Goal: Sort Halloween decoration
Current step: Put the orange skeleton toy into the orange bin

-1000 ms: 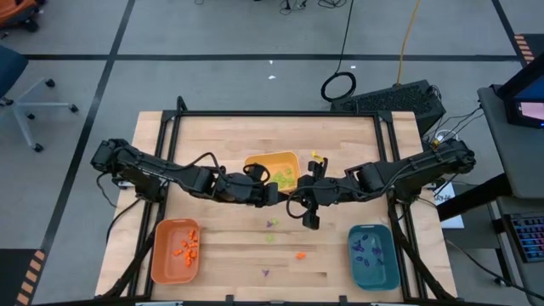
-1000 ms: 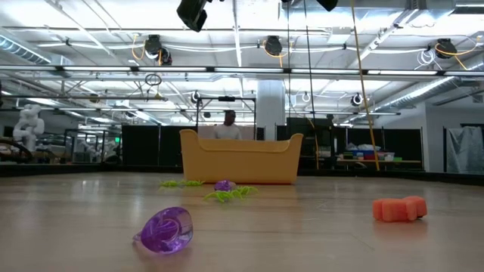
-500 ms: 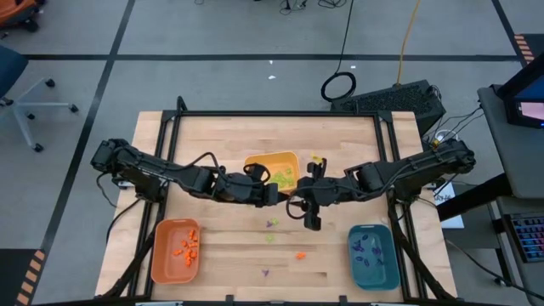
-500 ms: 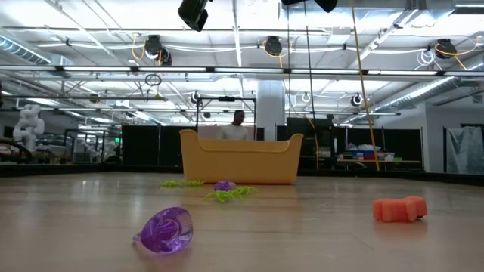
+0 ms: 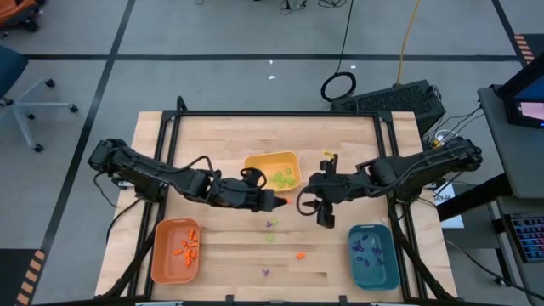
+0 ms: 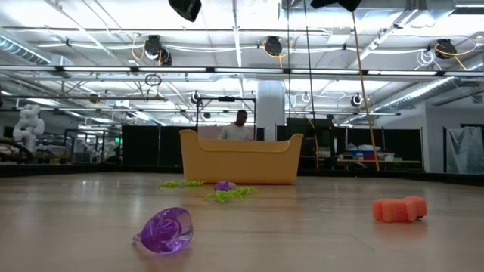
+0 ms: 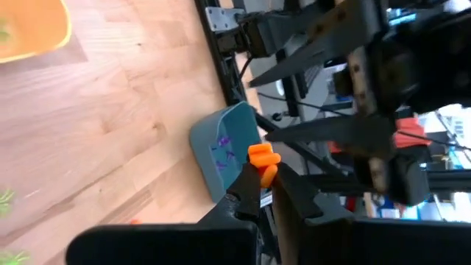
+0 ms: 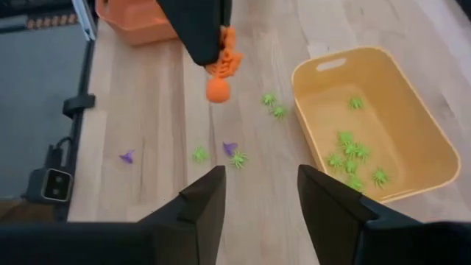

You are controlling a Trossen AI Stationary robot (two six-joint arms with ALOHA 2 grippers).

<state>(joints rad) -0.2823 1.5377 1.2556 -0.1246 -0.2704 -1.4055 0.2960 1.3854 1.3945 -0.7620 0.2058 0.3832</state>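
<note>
My left gripper (image 5: 278,202) hovers over the table's middle, just near-side of the yellow tray (image 5: 274,172), shut on a small orange Halloween decoration piece (image 8: 219,72). My right gripper (image 8: 257,199) faces it from the right with its fingers open and nothing between them, a short gap from the piece. Green pieces (image 8: 353,158) lie inside the yellow tray. Loose pieces lie flat on the wood: a purple one (image 5: 272,223), a green one (image 5: 270,238), an orange one (image 5: 299,254) and another purple one (image 5: 265,273). My left gripper pinches the orange piece (image 7: 261,160) between its two fingers, only at their free ends. The fingers come nearly level from the table's left, slanting a little down. The piece sticks out past the fingertips (image 7: 249,184), lifted clear above the table.
An orange tray (image 5: 176,251) with orange pieces stands near left, a teal tray (image 5: 372,255) with purple pieces near right. In the low view a purple piece (image 6: 165,229) and an orange one (image 6: 399,208) lie up front. A person stands beyond the table.
My right gripper has opened, let go of the orange piece and drawn back toward the table's right edge. The piece stays in my left gripper, clear of the table.
</note>
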